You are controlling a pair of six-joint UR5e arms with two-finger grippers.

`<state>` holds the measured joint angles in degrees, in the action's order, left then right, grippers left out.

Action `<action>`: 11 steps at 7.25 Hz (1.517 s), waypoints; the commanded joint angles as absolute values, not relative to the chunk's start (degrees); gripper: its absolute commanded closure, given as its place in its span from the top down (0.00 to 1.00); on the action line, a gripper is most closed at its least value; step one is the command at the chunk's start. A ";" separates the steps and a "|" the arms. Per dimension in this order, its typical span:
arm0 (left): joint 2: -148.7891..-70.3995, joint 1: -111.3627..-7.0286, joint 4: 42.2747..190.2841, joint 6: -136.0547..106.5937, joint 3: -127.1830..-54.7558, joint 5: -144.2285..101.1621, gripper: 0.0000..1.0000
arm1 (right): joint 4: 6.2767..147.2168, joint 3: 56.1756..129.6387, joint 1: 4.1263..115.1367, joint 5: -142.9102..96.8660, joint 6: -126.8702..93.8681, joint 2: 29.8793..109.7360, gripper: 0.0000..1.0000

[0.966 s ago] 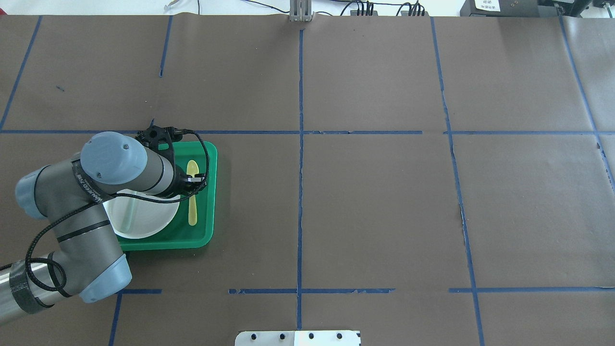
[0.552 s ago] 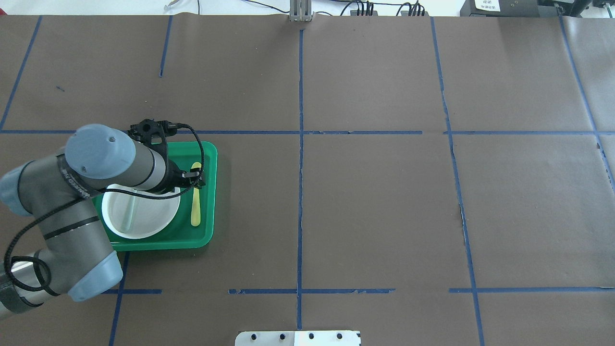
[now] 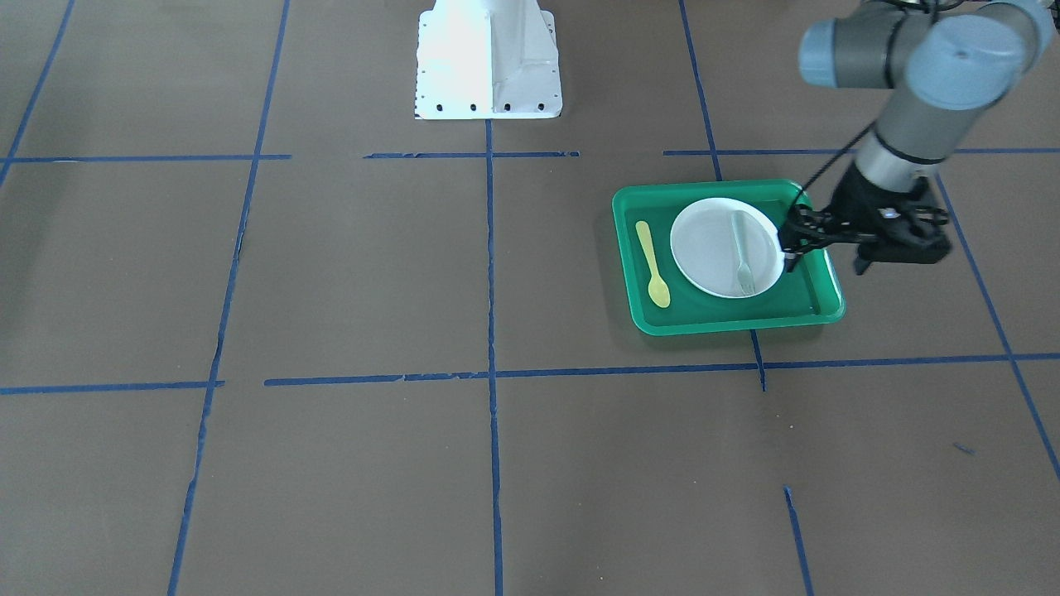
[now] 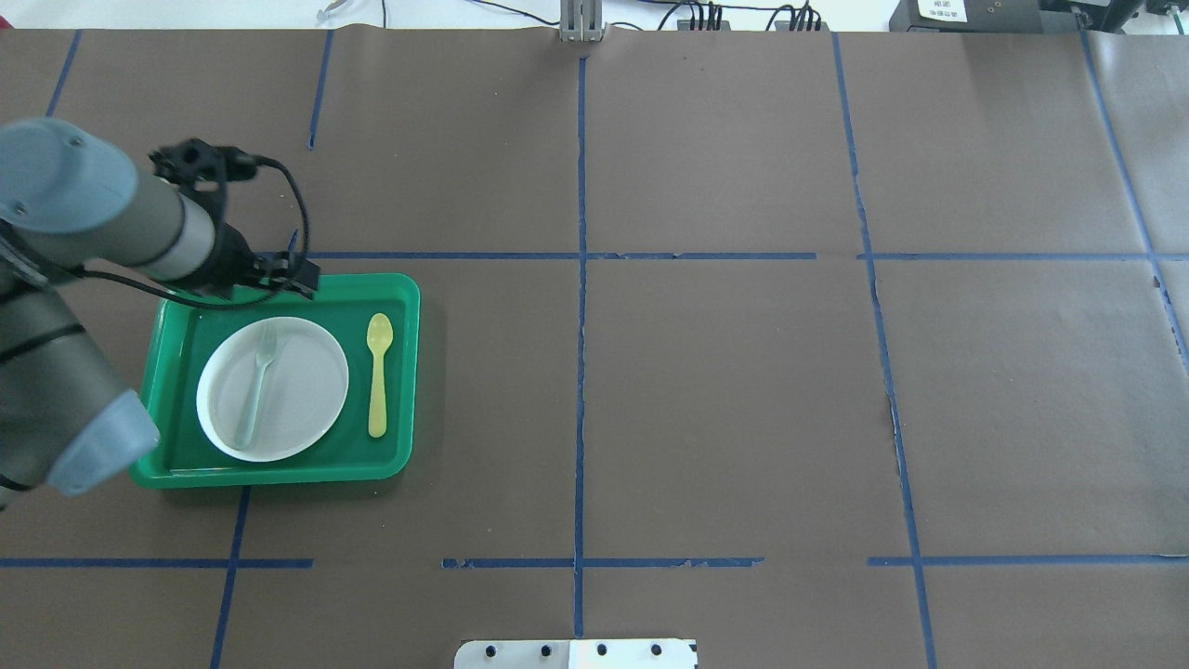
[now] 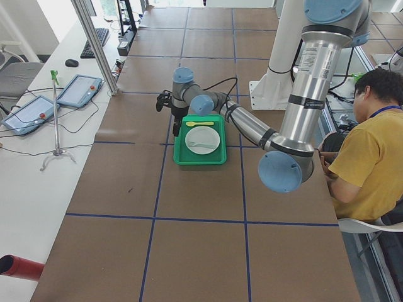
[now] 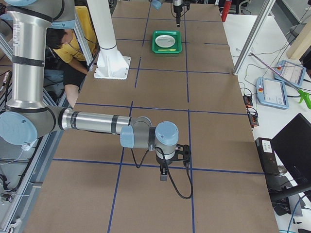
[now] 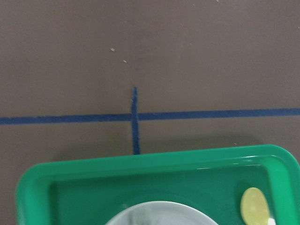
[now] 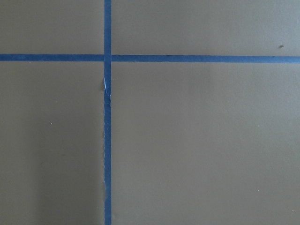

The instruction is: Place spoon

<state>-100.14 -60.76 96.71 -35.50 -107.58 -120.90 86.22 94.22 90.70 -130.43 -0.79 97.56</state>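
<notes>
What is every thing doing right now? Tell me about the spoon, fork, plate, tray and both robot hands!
tray, flat on the table.
plate, sitting in the tray.
fork, lying on the plate.
spoon, lying in the tray beside the plate, not held.
left gripper, open and empty, by the tray's edge.
right gripper, far from the tray; cannot tell if open or shut.

Grey arm (image 4: 158,232), blue caps (image 4: 56,172), black cable (image 4: 302,209)

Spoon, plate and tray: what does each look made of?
Spoon: likely plastic, pale yellow, smooth, moulded in one piece.
Plate: white, matte; plastic or paper, can't tell.
Tray: green plastic, glossy, with highlights along its rim.
</notes>
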 commanded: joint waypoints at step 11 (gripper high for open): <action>-81.47 -91.76 95.27 1.93 -98.00 -135.35 1.00 | 86.22 94.22 90.70 -130.43 -0.79 97.56 1.00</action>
